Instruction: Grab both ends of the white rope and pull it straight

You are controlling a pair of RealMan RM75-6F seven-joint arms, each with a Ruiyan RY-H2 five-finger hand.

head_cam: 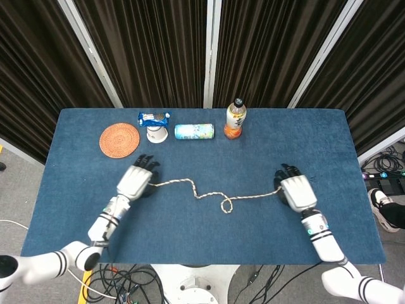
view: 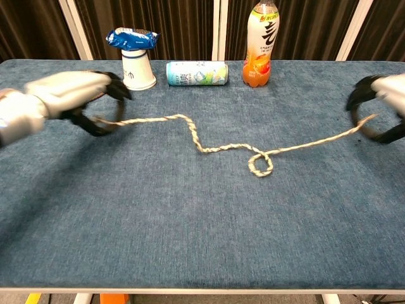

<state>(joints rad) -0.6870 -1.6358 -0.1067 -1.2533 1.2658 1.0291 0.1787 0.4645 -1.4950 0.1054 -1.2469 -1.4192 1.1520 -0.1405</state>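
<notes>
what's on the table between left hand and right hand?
Only the white rope, held at its ends by the left hand and right hand, with one small loop left; otherwise bare blue cloth. Both views show it.

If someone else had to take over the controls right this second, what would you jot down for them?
Left hand holds one end of the white rope; right hand holds the other.
The rope runs across the blue table between them, mostly drawn out.
Done: both ends grabbed, hands spread wide apart.
Left: a small loop and a few bends sit near the middle; pull further apart until it lies straight.
</notes>
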